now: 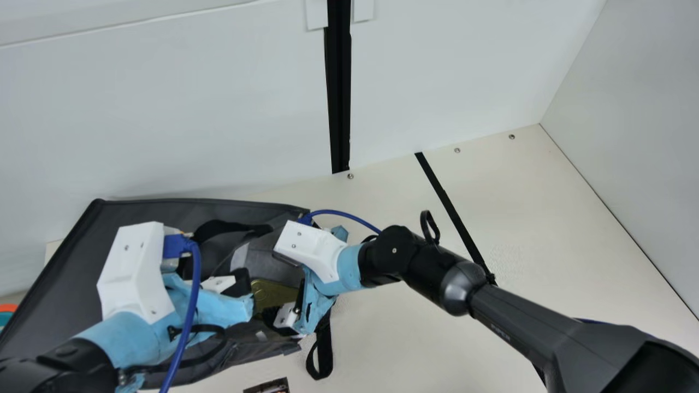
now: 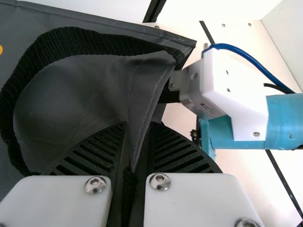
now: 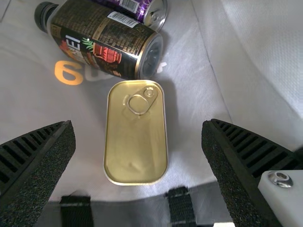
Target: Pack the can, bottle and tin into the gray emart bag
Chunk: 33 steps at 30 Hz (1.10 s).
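Observation:
In the main view the dark gray bag [image 1: 60,262] lies at the left, its mouth toward the right arm. My left gripper [image 1: 237,284] is over it; in the left wrist view my left gripper [image 2: 129,151] is shut on a fold of the bag [image 2: 142,90] beside its black strap. My right gripper [image 1: 290,305] stands at the bag's mouth, near the gold tin [image 1: 270,293]. In the right wrist view my right gripper [image 3: 137,126] is open, the tin [image 3: 136,146] lying between its spread fingers without visible contact. Beyond it the dark bottle [image 3: 106,40] lies beside the purple can [image 3: 156,13] on the bag's pale lining [image 3: 189,146].
A black strap loop [image 1: 322,355] hangs from the bag's mouth onto the cream table [image 1: 393,333]. A small dark printed item [image 1: 268,386] is at the main view's bottom edge. Orange and teal things [image 1: 6,312] show at the far left. A white wall [image 1: 164,120] stands behind the bag.

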Available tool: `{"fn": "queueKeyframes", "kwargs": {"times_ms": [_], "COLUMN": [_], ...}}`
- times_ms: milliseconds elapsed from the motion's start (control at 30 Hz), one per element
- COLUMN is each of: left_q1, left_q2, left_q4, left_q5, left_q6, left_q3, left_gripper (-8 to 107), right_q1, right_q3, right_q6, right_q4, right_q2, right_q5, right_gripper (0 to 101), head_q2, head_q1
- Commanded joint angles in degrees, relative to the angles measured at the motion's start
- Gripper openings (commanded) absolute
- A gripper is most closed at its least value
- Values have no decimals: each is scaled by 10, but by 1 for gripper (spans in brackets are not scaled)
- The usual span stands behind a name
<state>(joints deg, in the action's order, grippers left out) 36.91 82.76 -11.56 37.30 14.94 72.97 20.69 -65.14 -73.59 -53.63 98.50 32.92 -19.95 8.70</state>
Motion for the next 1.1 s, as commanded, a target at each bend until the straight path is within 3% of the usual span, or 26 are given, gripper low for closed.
{"fn": "queueKeyframes", "kwargs": {"times_ms": [0, 1067], "left_q1": [0, 0], "left_q2": [0, 0], "left_q4": [0, 0], "left_q5": [0, 0], "left_q6": [0, 0], "left_q3": [0, 0], "left_gripper": [10, 10], "right_q1": [-2, -94], "right_q3": [5, 82], "right_q6": [-1, 9], "right_q4": [1, 30], "right_q2": [-8, -139], "right_q5": [4, 49], "right_gripper": [91, 91], "head_q2": [0, 0], "head_q1": [13, 13]}}
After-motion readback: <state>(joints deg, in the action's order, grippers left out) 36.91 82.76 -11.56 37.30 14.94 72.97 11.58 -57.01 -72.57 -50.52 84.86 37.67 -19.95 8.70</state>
